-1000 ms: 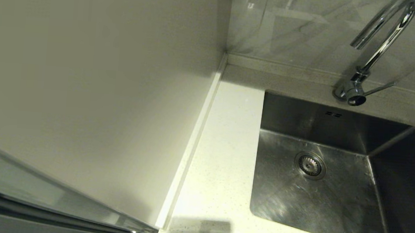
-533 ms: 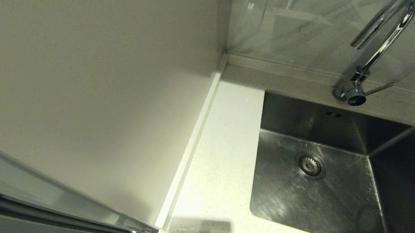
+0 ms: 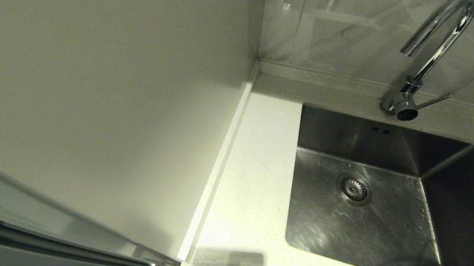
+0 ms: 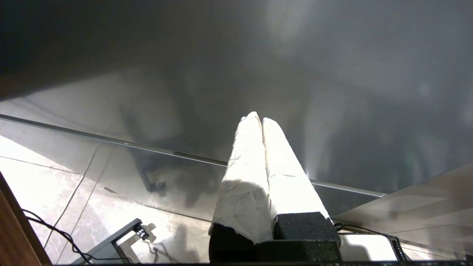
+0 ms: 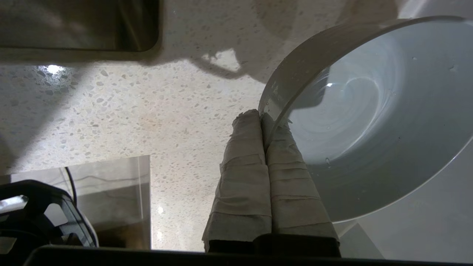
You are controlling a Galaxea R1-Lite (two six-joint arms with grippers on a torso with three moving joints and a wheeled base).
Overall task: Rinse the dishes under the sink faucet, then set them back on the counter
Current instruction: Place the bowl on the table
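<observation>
R gripper [image 5: 263, 117] is clenching the rim of the pale blue bowl [image 5: 369, 111], carrying it over the speckled counter [image 5: 129, 111] in the wrist view; neither is showing in the head view. Sink [image 3: 360, 227] at lower right of the head frame is now showing more droplets than 1 s ago and no water is running from the faucet [image 3: 434, 47], so the rinse looks done and the bowl is prob heading back to the counter. L gripper [image 4: 261, 120] is idling, fingers pressed together, w/ nothing in them.
</observation>
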